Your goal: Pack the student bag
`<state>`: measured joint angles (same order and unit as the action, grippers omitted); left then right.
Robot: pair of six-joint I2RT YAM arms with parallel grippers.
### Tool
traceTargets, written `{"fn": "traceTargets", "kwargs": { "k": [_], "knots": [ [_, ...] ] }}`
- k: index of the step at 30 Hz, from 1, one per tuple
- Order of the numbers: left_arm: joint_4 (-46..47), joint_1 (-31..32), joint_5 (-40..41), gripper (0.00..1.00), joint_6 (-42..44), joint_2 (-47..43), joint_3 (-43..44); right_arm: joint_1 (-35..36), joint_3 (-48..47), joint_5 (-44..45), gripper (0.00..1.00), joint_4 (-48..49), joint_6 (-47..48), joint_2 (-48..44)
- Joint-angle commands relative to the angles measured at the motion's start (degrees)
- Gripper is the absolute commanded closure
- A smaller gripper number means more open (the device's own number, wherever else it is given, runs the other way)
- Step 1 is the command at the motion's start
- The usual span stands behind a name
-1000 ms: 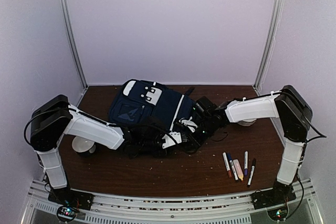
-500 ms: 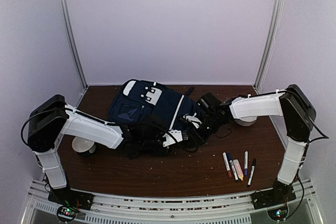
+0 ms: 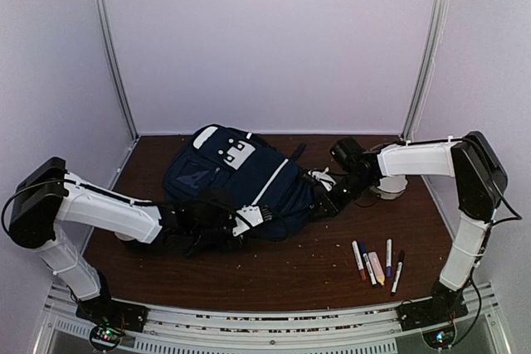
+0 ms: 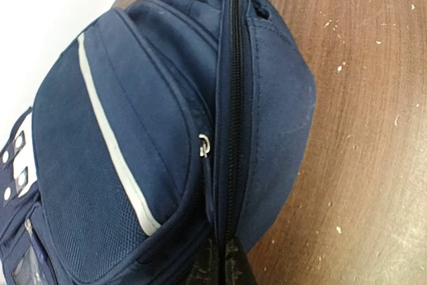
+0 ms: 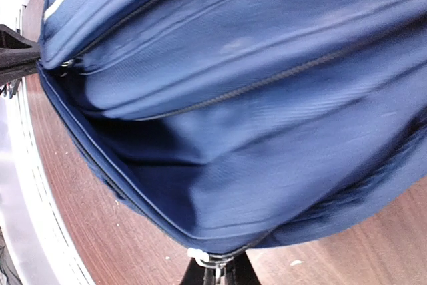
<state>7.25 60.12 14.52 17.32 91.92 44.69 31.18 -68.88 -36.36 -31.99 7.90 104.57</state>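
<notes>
The student bag [image 3: 236, 176], navy with a white stripe and grey patches, lies on its side in the middle of the brown table. My left gripper [image 3: 259, 215] is at its near edge. In the left wrist view the student bag [image 4: 147, 118] fills the left side, and that gripper [image 4: 223, 266] is shut on the fabric at the end of its closed zip. My right gripper [image 3: 321, 191] is at the bag's right end. In the right wrist view that gripper [image 5: 217, 274] is shut on a small white and metal zip pull [image 5: 205, 259] under the blue fabric [image 5: 267, 98].
Several marker pens [image 3: 377, 264] lie side by side at the front right of the table [image 3: 290, 275]. A white round object [image 3: 387, 191] sits behind the right forearm. Crumbs dot the wood. A metal rail [image 3: 265, 321] runs along the near edge.
The left gripper went from open to shut on the bag's zip end. Both arms drew apart, left arm leftward, right arm up and right, and the bag shifted left and now looks zipped closed.
</notes>
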Motion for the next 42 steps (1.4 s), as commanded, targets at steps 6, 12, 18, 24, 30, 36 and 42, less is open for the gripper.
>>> {"fn": "traceTargets", "kwargs": {
  "k": [6, 12, 18, 24, 30, 36, 42],
  "knots": [
    [-6.5, -0.5, 10.1, 1.00, -9.9, -11.6, -8.0, -6.3, -2.1, 6.9, 1.00, -1.4, 2.3, 0.7],
    [-9.6, -0.5, 12.5, 1.00, -14.9, -13.2, -8.3, -6.7, -2.6, 5.8, 1.00, -2.2, 5.0, -0.5],
    [-11.3, -3.6, 13.7, 1.00, -18.3, -10.2, -6.5, -4.7, 2.7, 5.3, 1.00, -2.5, 8.1, -5.5],
    [-8.0, -6.5, 15.3, 1.00, -15.6, -6.0, -4.3, 0.2, 8.1, 4.3, 1.00, -3.6, 12.5, -11.3],
    [-6.0, -8.8, 14.9, 1.00, -13.1, -1.4, -0.9, 5.6, 9.1, 5.1, 1.00, -2.8, 12.3, -12.4],
    [-8.9, -7.9, 8.8, 0.61, -15.8, -7.1, -3.6, 5.6, 7.8, 5.4, 1.00, -3.7, 11.6, -11.1],
    [-11.5, -3.5, 6.8, 0.50, -17.8, -17.8, -6.7, 4.7, 7.6, 5.5, 1.00, -3.2, 11.6, -9.8]
  ]
}}
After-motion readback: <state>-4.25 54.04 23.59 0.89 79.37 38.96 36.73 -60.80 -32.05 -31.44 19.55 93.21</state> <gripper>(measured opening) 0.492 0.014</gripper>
